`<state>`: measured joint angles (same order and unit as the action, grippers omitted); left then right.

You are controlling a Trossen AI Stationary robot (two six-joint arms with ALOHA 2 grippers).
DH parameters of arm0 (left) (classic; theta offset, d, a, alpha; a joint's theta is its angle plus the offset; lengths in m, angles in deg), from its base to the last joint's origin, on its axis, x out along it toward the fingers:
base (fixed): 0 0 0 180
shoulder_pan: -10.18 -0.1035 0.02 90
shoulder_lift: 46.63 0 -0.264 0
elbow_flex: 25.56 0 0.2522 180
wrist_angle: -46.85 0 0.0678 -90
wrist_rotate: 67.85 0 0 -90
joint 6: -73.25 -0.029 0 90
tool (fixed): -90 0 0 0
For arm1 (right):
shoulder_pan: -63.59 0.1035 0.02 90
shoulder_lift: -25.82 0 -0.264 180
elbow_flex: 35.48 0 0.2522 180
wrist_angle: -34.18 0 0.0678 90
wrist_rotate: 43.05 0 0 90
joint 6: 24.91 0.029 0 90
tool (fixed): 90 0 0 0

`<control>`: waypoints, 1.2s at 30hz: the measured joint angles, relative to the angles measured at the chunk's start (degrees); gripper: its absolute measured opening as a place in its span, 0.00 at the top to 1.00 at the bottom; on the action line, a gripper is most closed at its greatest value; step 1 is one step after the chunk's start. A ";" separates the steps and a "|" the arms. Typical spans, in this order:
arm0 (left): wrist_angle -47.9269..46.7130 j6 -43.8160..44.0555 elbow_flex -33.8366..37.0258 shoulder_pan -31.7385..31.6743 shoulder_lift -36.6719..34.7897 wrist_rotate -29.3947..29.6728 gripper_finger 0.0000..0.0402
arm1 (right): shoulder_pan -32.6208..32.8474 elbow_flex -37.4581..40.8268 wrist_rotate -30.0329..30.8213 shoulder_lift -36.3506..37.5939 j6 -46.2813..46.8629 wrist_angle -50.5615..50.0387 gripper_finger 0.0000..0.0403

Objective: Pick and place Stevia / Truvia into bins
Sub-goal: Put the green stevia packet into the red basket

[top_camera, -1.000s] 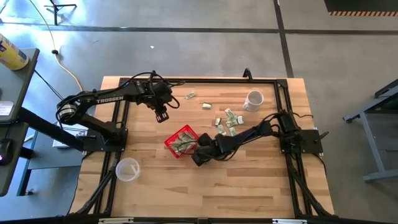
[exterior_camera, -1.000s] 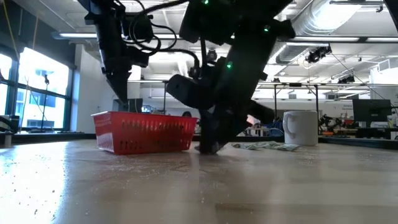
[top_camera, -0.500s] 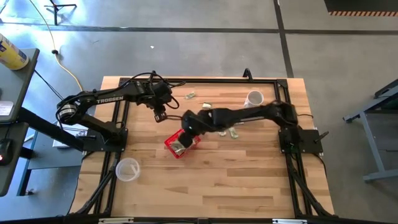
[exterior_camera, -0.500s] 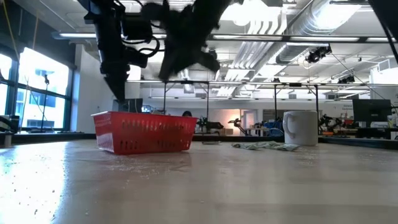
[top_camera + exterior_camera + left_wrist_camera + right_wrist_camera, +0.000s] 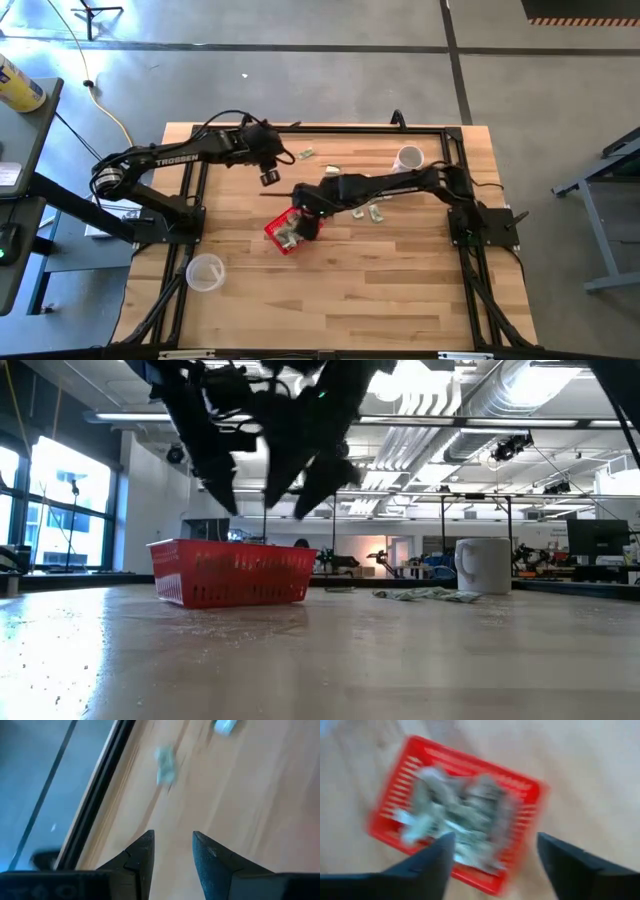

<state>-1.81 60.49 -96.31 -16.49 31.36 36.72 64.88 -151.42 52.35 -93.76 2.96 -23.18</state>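
Right end effector (image 5: 303, 222) hangs over the red basket (image 5: 283, 237) with fingers apart and empty, sachets piled in the basket directly below. Loose sachets (image 5: 374, 209) lie on the desk (image 5: 400, 290) back toward the mug (image 5: 408, 159), nearer this arm; the left end effector (image 5: 269, 177), fingers apart, is closer to two strays (image 5: 306, 153) by the far rail.

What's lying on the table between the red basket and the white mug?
In the high view, loose sachets lie between the red basket and white mug, partly under the right arm.

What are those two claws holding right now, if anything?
Nothing. The right gripper hangs open above the red basket; the left gripper is open and empty too.
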 joint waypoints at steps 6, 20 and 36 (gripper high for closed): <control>14.49 3.15 -1.62 -3.27 8.63 -3.63 0.54 | 5.06 -0.22 22.50 8.02 -8.01 -20.30 0.03; -24.37 10.06 -45.01 -10.29 46.14 -10.50 0.27 | 2.98 -0.07 23.14 10.81 -8.29 -35.47 0.08; -14.43 1.98 -43.68 -10.15 50.00 -12.95 0.58 | -5.04 -0.07 17.95 10.81 -3.66 -36.38 0.08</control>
<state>-16.24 62.47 -139.99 -26.64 81.36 23.77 59.84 -151.48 70.30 -82.96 -0.70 -59.56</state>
